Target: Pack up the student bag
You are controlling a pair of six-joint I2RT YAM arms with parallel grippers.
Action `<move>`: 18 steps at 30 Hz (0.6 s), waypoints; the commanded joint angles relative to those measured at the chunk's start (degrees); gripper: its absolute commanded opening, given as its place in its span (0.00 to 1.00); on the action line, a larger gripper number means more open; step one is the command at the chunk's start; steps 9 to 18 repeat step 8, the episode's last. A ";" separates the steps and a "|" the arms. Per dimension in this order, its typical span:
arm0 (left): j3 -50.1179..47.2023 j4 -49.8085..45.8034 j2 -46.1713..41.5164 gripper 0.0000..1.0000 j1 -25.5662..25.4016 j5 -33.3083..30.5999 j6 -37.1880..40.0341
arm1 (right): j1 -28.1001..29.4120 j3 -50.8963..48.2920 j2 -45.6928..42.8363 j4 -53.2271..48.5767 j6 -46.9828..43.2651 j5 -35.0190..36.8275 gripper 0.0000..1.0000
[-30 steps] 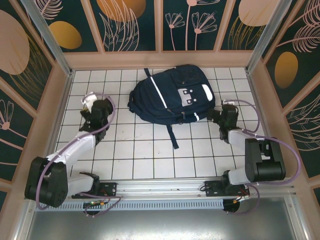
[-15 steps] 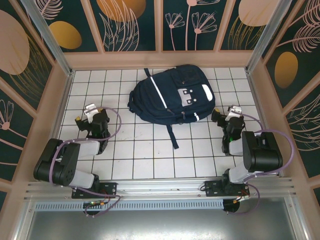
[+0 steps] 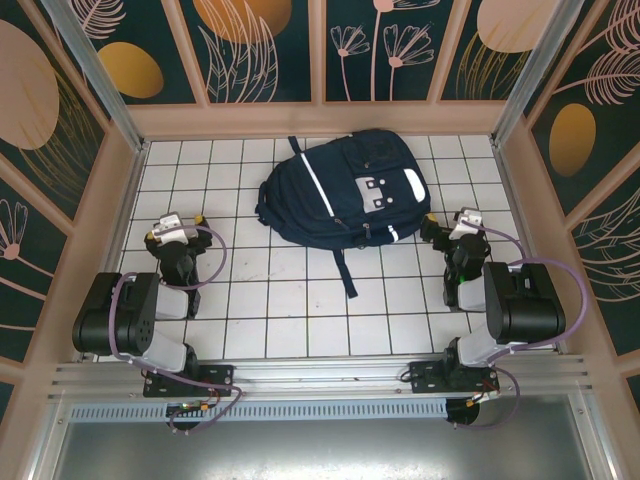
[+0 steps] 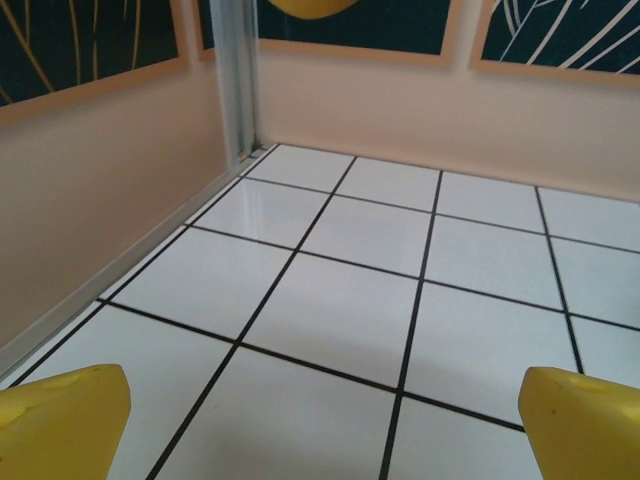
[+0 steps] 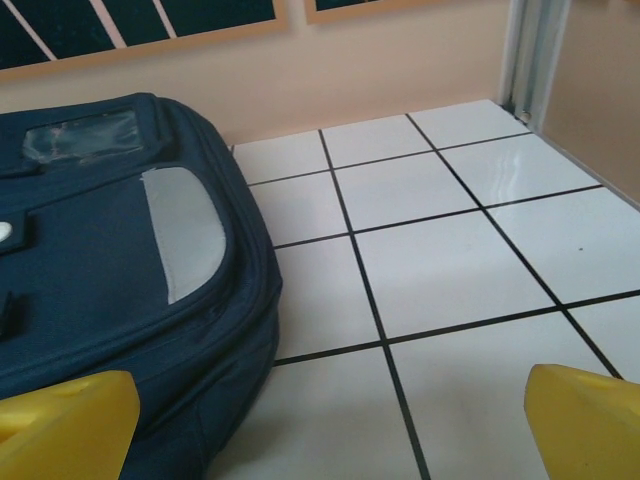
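Note:
The student bag (image 3: 345, 190), a large navy-blue backpack with white stripes and patches, lies flat at the back middle of the tiled table; one strap (image 3: 345, 273) trails toward the near edge. My left gripper (image 3: 174, 226) sits low over the tiles, well to the left of the bag. It is open, and its yellow fingertips (image 4: 60, 420) have only bare tile between them. My right gripper (image 3: 452, 221) is open just off the bag's right edge. In the right wrist view the bag (image 5: 120, 260) lies to the left of the gap, behind the left fingertip (image 5: 65, 420).
Beige walls (image 3: 320, 118) with patterned panels enclose the table on three sides. A metal corner post (image 4: 235, 75) stands ahead of the left gripper, with the left wall (image 4: 90, 210) close by. White tiles (image 5: 470, 260) stretch to the right of the bag. A metal rail (image 3: 320, 375) runs along the near edge.
The left arm has folded back, and its gripper has drawn left, away from the bag. The right arm folded back earlier and has since held still. Both grippers stayed open.

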 commanded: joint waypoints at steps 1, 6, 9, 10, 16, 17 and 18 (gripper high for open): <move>0.37 3.84 0.07 0.99 0.07 2.16 -0.44 | -0.14 0.77 0.36 1.85 -1.08 -2.07 0.99; 0.47 3.35 0.05 0.99 0.07 2.10 -0.44 | -0.28 0.75 0.49 1.78 -1.08 -2.12 0.99; 0.57 3.30 0.08 0.98 0.09 2.19 -0.48 | -0.28 0.65 0.36 2.04 -1.08 -2.05 0.99; 0.57 3.30 0.08 0.98 0.09 2.19 -0.48 | -0.28 0.65 0.36 2.04 -1.08 -2.05 0.99; 0.57 3.30 0.08 0.98 0.09 2.19 -0.48 | -0.28 0.65 0.36 2.04 -1.08 -2.05 0.99; 0.57 3.30 0.08 0.98 0.09 2.19 -0.48 | -0.28 0.65 0.36 2.04 -1.08 -2.05 0.99; 0.57 3.30 0.08 0.98 0.09 2.19 -0.48 | -0.28 0.65 0.36 2.04 -1.08 -2.05 0.99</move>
